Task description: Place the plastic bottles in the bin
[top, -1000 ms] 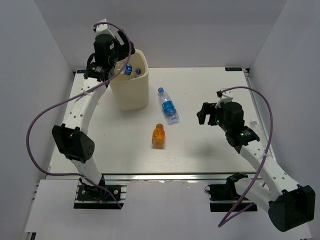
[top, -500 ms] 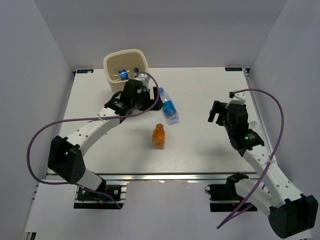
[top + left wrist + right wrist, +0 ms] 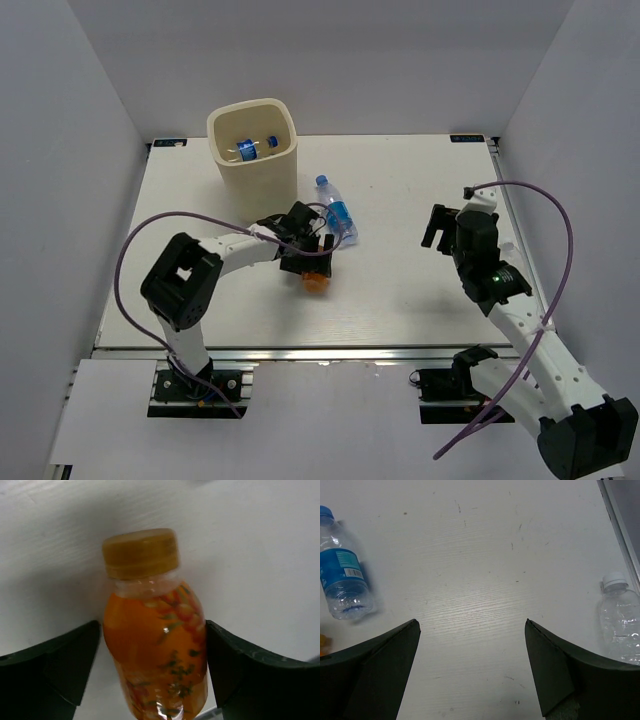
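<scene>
The left gripper (image 3: 307,253) has its jaws spread wide, one on each side of the orange bottle (image 3: 152,650). The bottle lies on the table (image 3: 260,535) between them, long axis square to the closing line, cap pointing forward. The right gripper (image 3: 472,630), wide apart and empty, stands well away. Judged next move: close on the body.

Left arm (image 3: 235,250) and right arm (image 3: 530,335) are the same build: white plastic links, chunky black joint housings (image 3: 180,285), black base mounts. Each has a loose purple cable (image 3: 572,250) looping outside the links, and a small green LED (image 3: 492,282) is lit on the right forearm. Fingers (image 3: 55,665) are dark matte wedges with flat inner faces.
</scene>
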Robot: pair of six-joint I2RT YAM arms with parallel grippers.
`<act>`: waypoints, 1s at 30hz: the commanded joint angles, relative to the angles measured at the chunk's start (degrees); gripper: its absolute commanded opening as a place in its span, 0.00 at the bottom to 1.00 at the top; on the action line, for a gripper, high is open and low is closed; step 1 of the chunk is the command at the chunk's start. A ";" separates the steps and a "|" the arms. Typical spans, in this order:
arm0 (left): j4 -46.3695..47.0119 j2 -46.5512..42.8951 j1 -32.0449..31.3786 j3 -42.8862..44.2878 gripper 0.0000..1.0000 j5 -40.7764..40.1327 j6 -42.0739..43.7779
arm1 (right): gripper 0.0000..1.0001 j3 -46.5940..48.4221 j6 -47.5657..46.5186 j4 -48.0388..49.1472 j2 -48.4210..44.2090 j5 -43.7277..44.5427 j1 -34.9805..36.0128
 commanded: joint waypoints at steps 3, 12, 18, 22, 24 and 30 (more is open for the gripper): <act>-0.51 4.56 0.07 3.13 0.83 1.73 0.07 | 0.89 0.54 0.46 0.66 -3.90 3.27 -0.37; -2.71 -5.26 0.07 5.86 0.46 -0.37 1.65 | 0.89 0.10 -0.42 1.01 -3.82 2.85 -0.28; 0.27 -15.63 0.07 10.16 0.42 -2.38 4.20 | 0.89 0.36 -2.17 4.17 -2.67 -0.23 -0.37; -2.16 -17.32 0.33 20.41 0.42 -12.73 8.24 | 0.89 0.36 -2.96 6.72 -2.41 -4.53 -0.37; -3.67 -15.48 1.82 25.09 0.41 -19.34 9.90 | 0.89 0.45 -4.36 7.77 -2.15 -7.96 -0.37; -4.21 -8.20 13.15 39.95 0.40 -18.39 11.94 | 0.89 0.89 -10.52 10.50 -1.36 -20.09 -0.28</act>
